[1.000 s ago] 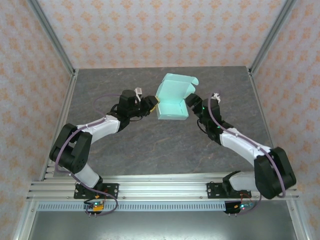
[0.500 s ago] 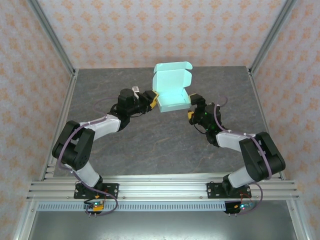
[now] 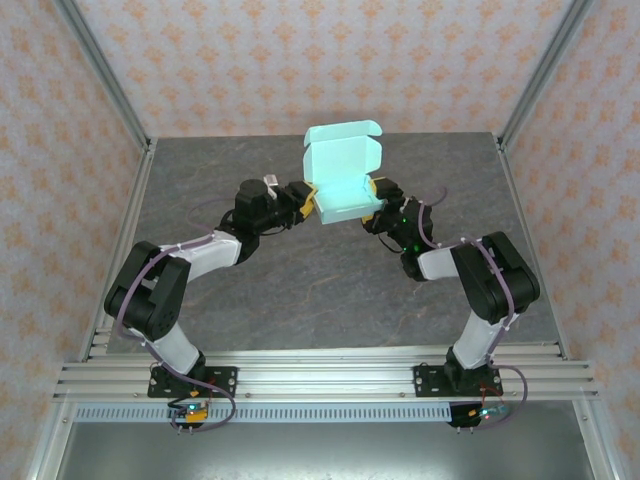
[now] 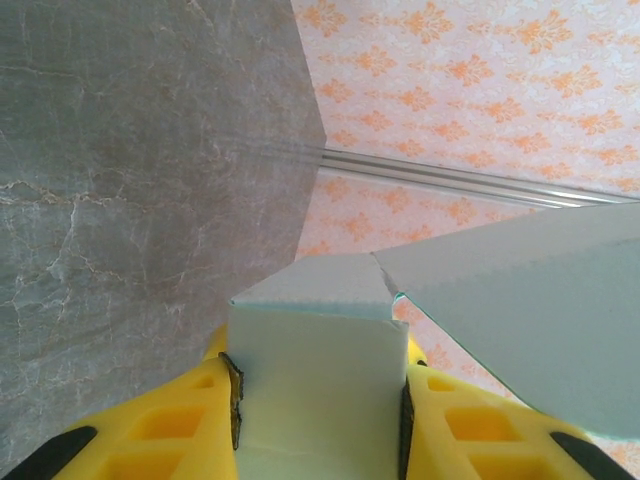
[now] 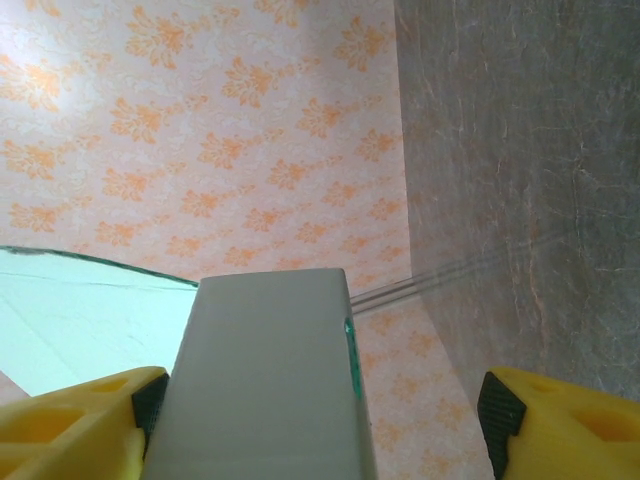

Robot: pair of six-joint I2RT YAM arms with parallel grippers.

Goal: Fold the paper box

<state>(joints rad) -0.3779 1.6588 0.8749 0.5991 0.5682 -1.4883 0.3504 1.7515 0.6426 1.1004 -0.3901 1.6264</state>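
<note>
Over the far middle of the table (image 3: 300,290), the left gripper (image 3: 307,200) pinches the paper box (image 3: 343,188) by its left wall. The right gripper (image 3: 377,196) straddles its right wall, jaws wide; it should close squarely and gently.

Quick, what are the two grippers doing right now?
Left gripper: closed, holding the paper box.
Right gripper: open around a wall of the box, not clamping it.

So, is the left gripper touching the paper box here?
Touching. The left wrist view shows the left gripper clamping a panel of the paper box, with its yellow jaws pressed flat against both sides.
</note>
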